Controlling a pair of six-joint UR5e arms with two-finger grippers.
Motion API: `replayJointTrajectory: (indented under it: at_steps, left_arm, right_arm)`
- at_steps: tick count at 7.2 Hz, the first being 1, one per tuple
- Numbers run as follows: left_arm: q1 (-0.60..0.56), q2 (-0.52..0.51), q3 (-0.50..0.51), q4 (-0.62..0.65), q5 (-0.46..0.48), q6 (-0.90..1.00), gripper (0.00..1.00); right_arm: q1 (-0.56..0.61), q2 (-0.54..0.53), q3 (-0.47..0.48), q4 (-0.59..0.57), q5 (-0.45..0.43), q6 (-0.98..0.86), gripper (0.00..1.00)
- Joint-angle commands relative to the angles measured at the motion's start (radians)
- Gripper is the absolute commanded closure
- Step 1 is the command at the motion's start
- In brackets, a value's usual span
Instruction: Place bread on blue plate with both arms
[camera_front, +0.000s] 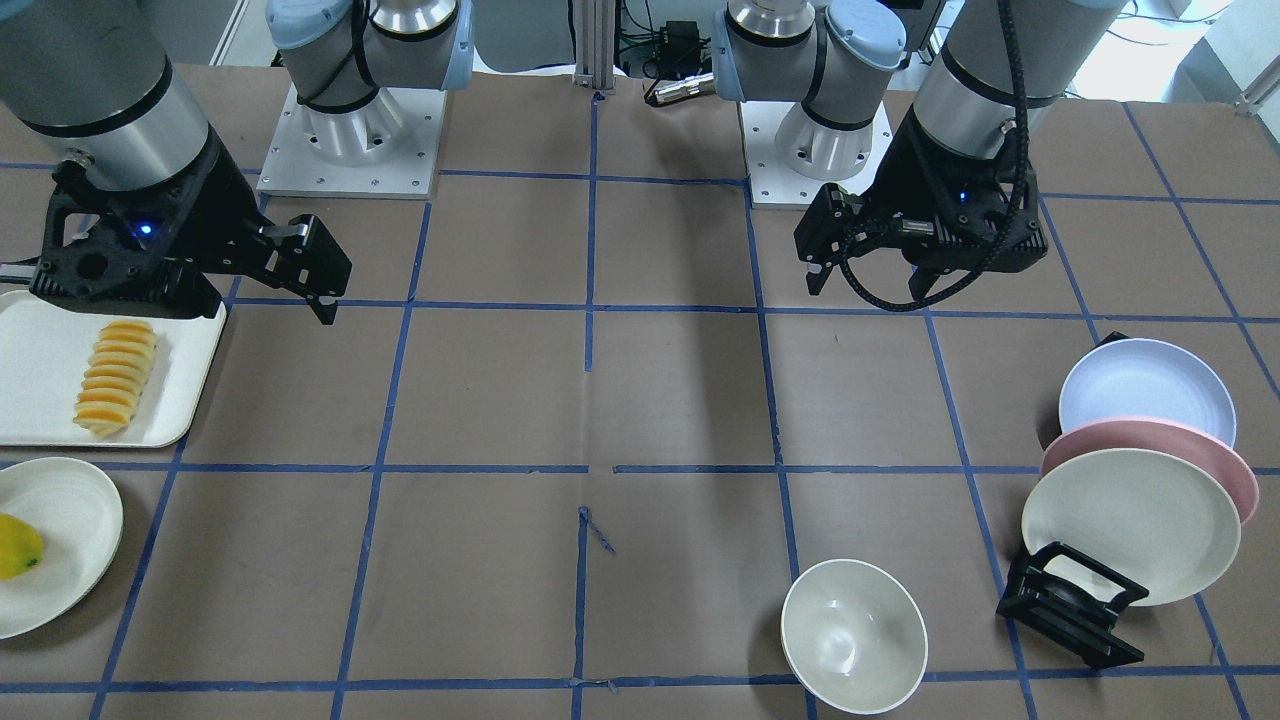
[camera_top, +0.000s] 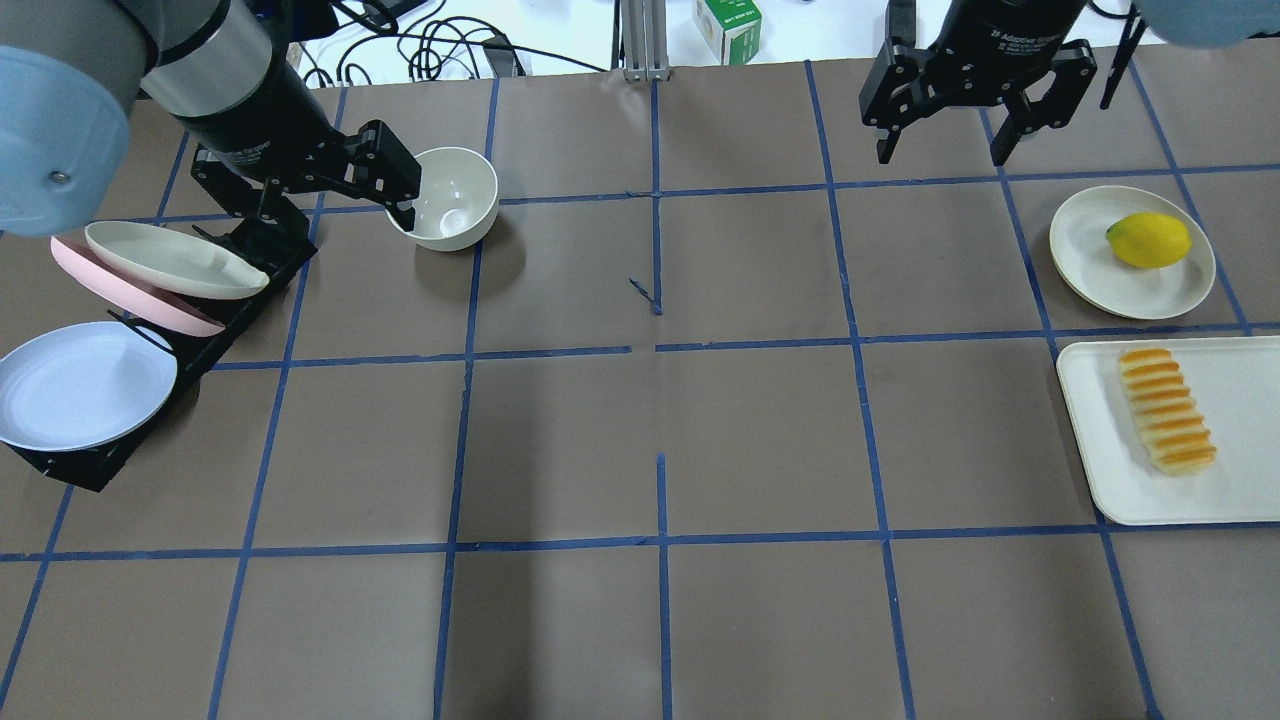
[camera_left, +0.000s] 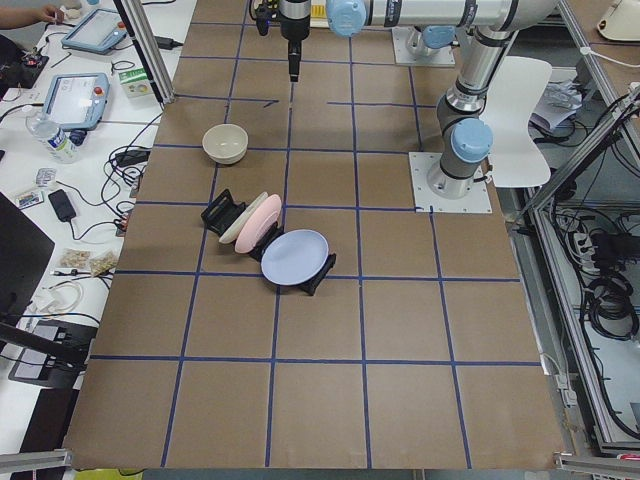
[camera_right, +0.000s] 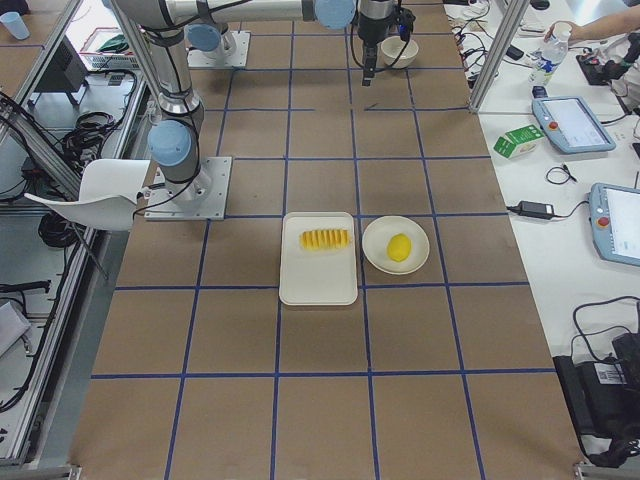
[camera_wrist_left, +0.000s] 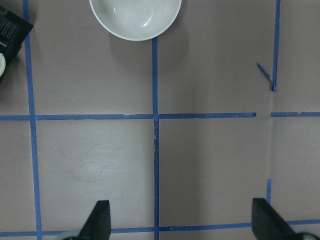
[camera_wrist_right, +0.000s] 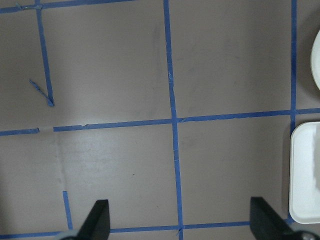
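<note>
my left gripper (camera_wrist_left: 182, 220): wide open, nothing in it
my right gripper (camera_top: 942, 150): open too, empty
bread (camera_top: 1166, 410): lying on the white tray (camera_top: 1090, 440)
blue plate (camera_top: 70, 385): tilted in the black rack (camera_top: 80, 465)

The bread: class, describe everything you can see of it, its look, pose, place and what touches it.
The bread is a small elongated loaf of yellow-orange ridged segments with pale edges, like a row of slices. It lies flat on a cream rectangular tray with rounded corners, on the robot's right side, touching only the tray. A cream plate with a yellow fruit stands beside the tray. The right pincer hangs open, apart from it.
</note>
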Motion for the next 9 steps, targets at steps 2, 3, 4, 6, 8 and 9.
replayJointTrajectory:
  at_steps: [2, 3, 4, 6, 8, 9]
  left_arm:
    - [0.000, 0.002, 0.000, -0.015, 0.063, -0.006, 0.00]
    - [-0.002, 0.004, 0.000, -0.019, 0.065, -0.007, 0.00]
    - [-0.002, 0.001, 0.000, -0.021, 0.065, -0.007, 0.00]
    - [-0.002, 0.002, -0.002, -0.019, 0.057, -0.009, 0.00]
    - [0.018, 0.007, 0.000, -0.016, 0.057, 0.011, 0.00]
    - [0.031, 0.013, 0.007, -0.016, 0.066, 0.011, 0.00]
  right_arm:
    - [0.000, 0.002, 0.000, 0.000, 0.003, 0.001, 0.00]
    - [0.000, 0.001, 0.002, 0.000, 0.002, 0.000, 0.00]
    - [0.000, 0.001, 0.003, -0.001, 0.002, -0.002, 0.00]
    - [0.000, 0.002, 0.002, -0.001, 0.002, -0.002, 0.00]
    - [-0.004, 0.001, 0.008, 0.003, -0.006, -0.003, 0.00]
    - [-0.004, 0.002, 0.009, 0.005, -0.011, -0.015, 0.00]
